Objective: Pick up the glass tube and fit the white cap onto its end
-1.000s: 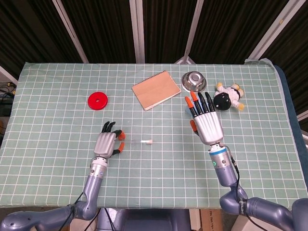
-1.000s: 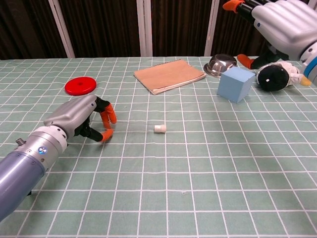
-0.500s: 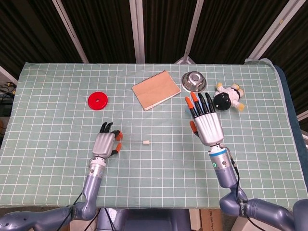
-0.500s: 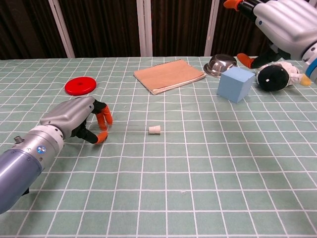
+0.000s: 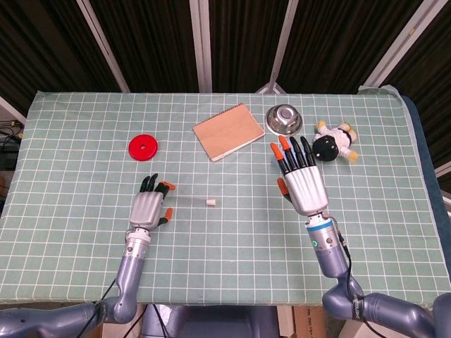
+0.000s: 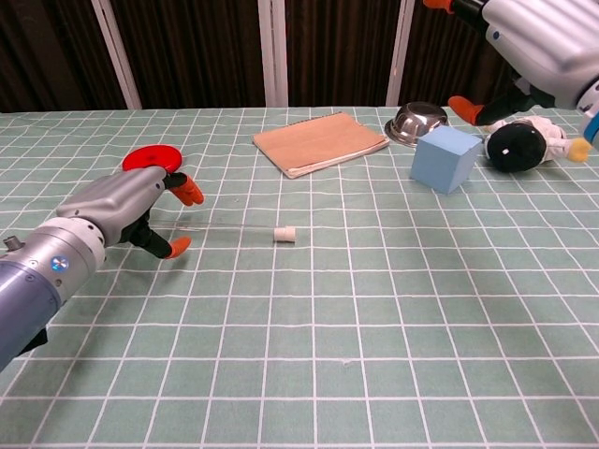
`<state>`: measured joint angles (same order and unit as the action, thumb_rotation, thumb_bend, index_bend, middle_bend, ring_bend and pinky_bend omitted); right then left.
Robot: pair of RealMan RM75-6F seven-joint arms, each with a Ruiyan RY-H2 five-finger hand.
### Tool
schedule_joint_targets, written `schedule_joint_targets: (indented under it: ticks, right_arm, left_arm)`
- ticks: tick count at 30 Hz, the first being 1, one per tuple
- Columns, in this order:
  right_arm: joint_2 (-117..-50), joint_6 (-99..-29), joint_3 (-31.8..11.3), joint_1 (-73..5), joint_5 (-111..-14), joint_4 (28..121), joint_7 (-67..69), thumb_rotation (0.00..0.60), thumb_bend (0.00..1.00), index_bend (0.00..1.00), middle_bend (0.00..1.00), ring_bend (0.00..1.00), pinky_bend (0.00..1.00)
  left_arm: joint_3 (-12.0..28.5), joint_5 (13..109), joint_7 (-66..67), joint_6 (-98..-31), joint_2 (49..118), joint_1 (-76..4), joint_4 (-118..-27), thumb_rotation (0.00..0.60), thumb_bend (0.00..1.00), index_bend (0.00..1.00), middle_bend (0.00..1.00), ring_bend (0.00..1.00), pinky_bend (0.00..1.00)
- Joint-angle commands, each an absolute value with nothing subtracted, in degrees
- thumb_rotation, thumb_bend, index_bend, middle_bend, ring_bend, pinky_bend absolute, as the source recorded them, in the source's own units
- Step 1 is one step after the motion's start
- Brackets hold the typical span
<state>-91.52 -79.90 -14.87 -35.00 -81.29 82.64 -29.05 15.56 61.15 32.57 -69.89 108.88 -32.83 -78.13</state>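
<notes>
The thin glass tube (image 6: 229, 230) lies level, left to right, over the green mat. The white cap (image 6: 284, 234) sits on its right end; in the head view the cap (image 5: 210, 203) is a small white dot. My left hand (image 6: 122, 210) is at the tube's left end, thumb and fingers spread wide apart; the tube's end reaches in between them, with no clear grip on it. The head view shows the left hand (image 5: 148, 208) with fingers stretched out. My right hand (image 5: 303, 184) hangs raised above the table's right side, flat and holding nothing, also the right hand (image 6: 543, 47).
A red disc (image 6: 150, 157) lies just behind the left hand. At the back are a tan notebook (image 5: 229, 131), a steel bowl (image 5: 284, 118) and a plush toy (image 5: 335, 144). A blue cube (image 6: 444, 157) stands under the right hand.
The left hand has moved left and its curled fingers have spread apart. The tube and cap have shifted left and slightly away with it. The right hand has stayed put.
</notes>
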Motion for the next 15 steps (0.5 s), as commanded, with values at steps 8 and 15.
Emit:
schedule_joint_targets:
  ticks: [8, 15]
  right_arm:
    - [-88.67, -81.64, -14.29, -32.69, -81.31, 87.53, -29.36, 0.600, 0.43, 0.00, 0.00, 0.00, 0.00]
    - [-81.54, -83.90, -11.26, -25.96, -78.60, 95.89, -26.17, 0.600, 0.33, 0.00, 0.00, 0.00, 0.00]
  left_arm:
    - [16.99, 62.35, 32.78, -73.62, 104.22, -31.87, -86.82, 0.600, 0.41, 0.25, 0.20, 0.00, 0.00]
    - [14.98, 67.03, 29.50, -77.34, 93.38, -27.47, -97.19, 0.600, 0.22, 0.10, 0.13, 0.00, 0.00]
